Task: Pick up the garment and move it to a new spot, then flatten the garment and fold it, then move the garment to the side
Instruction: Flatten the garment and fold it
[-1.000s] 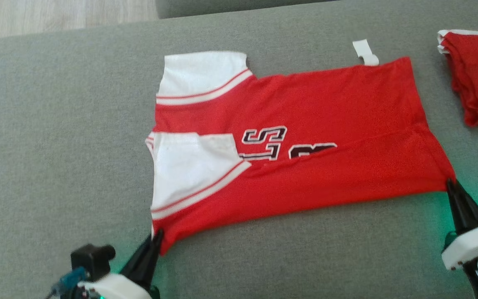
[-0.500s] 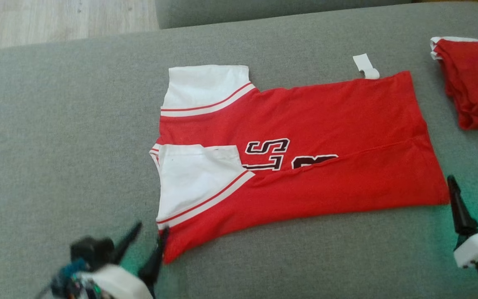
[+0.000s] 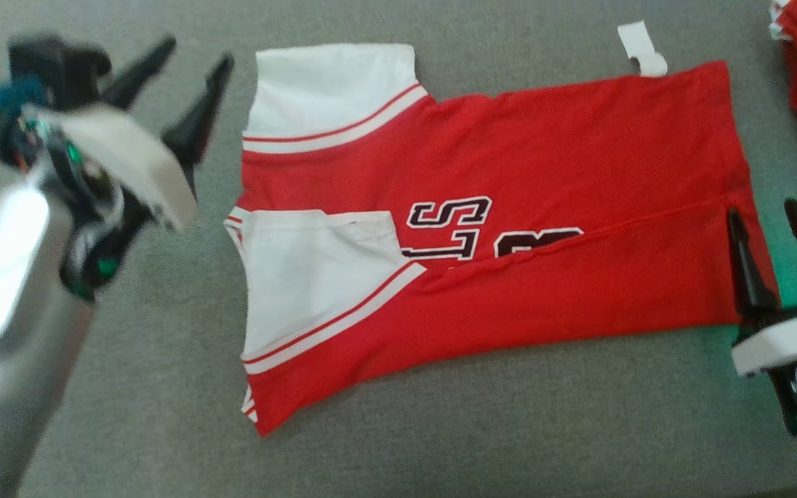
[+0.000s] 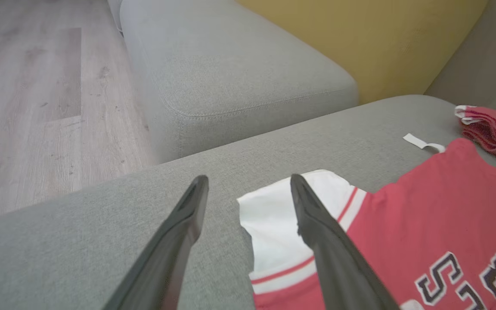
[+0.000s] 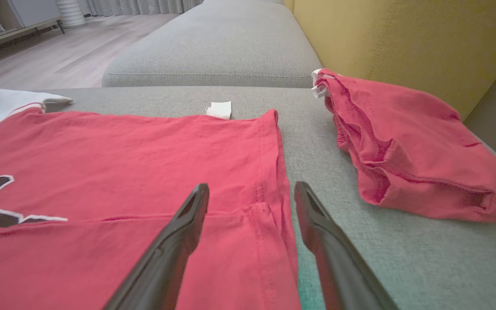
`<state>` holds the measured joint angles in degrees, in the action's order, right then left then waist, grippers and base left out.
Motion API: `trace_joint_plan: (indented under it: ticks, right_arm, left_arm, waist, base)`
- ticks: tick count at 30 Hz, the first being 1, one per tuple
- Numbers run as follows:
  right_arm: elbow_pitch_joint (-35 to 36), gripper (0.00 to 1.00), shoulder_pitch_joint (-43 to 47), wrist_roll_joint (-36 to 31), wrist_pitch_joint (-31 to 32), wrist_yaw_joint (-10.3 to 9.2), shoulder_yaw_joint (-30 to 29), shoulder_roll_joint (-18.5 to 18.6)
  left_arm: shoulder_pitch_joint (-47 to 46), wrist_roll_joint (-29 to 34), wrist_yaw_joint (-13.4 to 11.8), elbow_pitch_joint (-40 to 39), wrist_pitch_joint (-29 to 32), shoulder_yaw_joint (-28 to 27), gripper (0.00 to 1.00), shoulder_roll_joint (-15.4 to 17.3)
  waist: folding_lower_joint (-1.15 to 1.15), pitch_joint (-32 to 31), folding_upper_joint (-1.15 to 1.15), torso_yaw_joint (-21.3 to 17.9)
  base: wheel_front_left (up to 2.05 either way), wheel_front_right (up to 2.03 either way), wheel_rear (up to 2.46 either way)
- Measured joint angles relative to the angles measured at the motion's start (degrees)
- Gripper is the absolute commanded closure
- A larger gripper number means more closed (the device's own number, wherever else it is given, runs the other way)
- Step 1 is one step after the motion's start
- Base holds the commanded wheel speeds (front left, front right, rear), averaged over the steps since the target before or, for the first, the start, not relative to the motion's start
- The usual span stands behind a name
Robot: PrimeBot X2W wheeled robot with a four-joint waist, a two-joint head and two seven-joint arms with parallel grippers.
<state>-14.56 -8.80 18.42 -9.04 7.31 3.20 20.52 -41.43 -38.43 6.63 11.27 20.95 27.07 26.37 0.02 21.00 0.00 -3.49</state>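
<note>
Left gripper [image 3: 198, 50] let go and lifted, jaws apart, right gripper [image 3: 762, 207] spread too, red-and-white garment [image 3: 544, 159] folded lengthwise, flat

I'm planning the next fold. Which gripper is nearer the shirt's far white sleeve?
Left. The left gripper, open, is just beside the far white sleeve; the right gripper, open, sits at the shirt hem, the opposite end.
</note>
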Motion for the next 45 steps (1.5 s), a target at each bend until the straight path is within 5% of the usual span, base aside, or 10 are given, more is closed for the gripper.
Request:
trace_joint_plan:
  ticks: [10, 16, 31, 32, 34, 45]
  right_arm:
    - [-0.35, 0.0, -5.53, -0.36, -0.21, 0.0, 2.85, -0.44]
    - [-2.04, 0.0, -7.83, -0.27, -1.33, 0.0, 4.3, -0.73]
    - [-4.46, 0.0, -8.34, 0.32, -3.15, 0.0, 4.53, -0.71]
    - [-4.49, 0.0, -8.4, 0.32, -3.15, 0.0, 4.59, -0.71]
    - [-4.64, 0.0, -8.62, 0.32, -3.45, 0.0, 4.64, -0.71]
    - [-5.82, 0.0, -9.8, 0.6, -4.12, 0.0, 4.61, -0.71]
  left_arm:
    - [-17.47, -2.42, 0.53, 14.81, 7.03, 6.6, 0.0, -0.08]
    - [-20.42, -2.46, 0.53, 20.75, 9.61, 12.14, 0.0, 1.69]
    - [-20.4, -12.62, 0.94, 15.02, 10.59, 23.53, 0.0, 6.58]
    - [-20.46, -13.21, 0.94, 14.45, 10.44, 24.08, 0.25, 6.97]
    - [-20.75, -14.03, 0.93, 13.05, 10.14, 25.9, 1.0, 7.86]
    - [-27.16, -8.72, 0.96, 12.7, -7.22, 31.54, 1.0, 10.15]
  waist:
    - [0.0, 7.09, 0.0, -3.09]
    - [-0.01, 9.22, 0.0, -5.42]
    - [-0.02, 9.68, 0.0, -5.54]
    - [-0.02, 9.79, 0.0, -5.53]
    - [-0.02, 10.02, 0.0, -5.54]
    - [-0.02, 9.74, 0.0, -4.87]
  base:
    - [0.0, 0.0, 0.0]
    - [0.0, 0.0, 0.0]
    - [0.0, 0.0, 0.0]
    - [0.0, 0.0, 0.0]
    - [0.0, 0.0, 0.0]
    - [0.0, 0.0, 0.0]
